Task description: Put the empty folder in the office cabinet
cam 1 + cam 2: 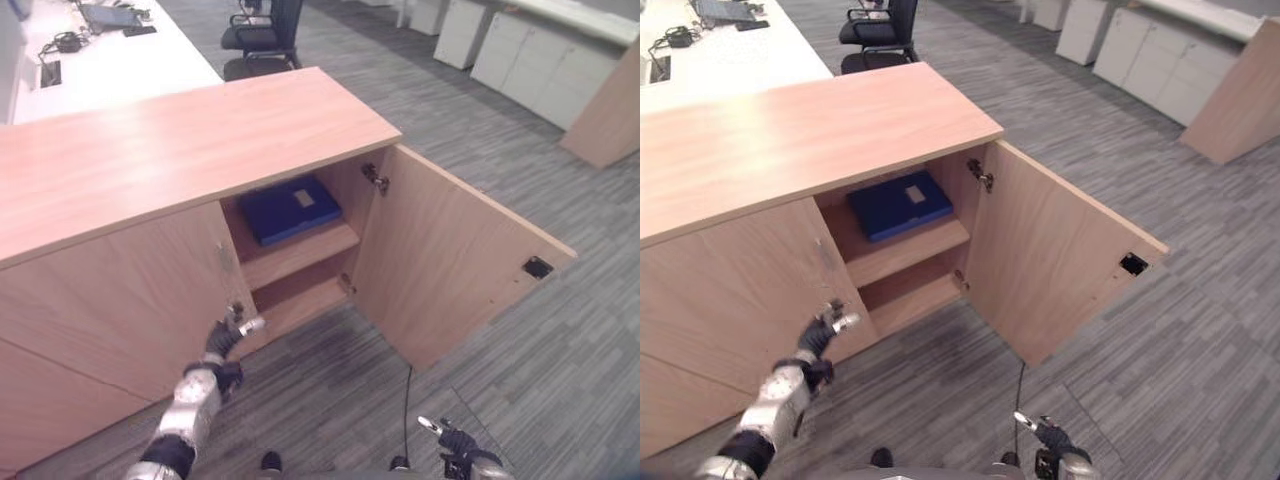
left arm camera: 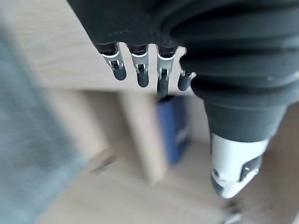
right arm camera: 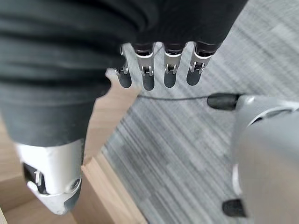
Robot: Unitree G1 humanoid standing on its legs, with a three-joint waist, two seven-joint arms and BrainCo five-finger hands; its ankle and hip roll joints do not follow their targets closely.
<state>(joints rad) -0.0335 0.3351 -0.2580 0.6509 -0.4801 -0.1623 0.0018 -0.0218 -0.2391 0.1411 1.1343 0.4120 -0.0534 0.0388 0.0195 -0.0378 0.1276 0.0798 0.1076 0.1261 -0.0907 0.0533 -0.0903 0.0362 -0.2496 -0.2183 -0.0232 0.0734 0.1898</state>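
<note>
A dark blue folder (image 1: 290, 209) lies flat on the upper shelf inside the wooden office cabinet (image 1: 180, 140). The cabinet's right door (image 1: 450, 270) is swung wide open; its left door is closed. My left hand (image 1: 222, 345) is open and holds nothing, low in front of the closed left door's inner edge, below and left of the folder. The left wrist view looks past that hand's straight fingers (image 2: 140, 70) to the folder (image 2: 174, 128) on its shelf. My right hand (image 1: 462, 447) hangs open and empty over the carpet, below the open door.
A white desk (image 1: 110, 60) with devices stands behind the cabinet, with a black office chair (image 1: 262, 35) beside it. White low cabinets (image 1: 520, 50) and a leaning wooden panel (image 1: 610, 110) line the back right. Grey carpet lies before the cabinet.
</note>
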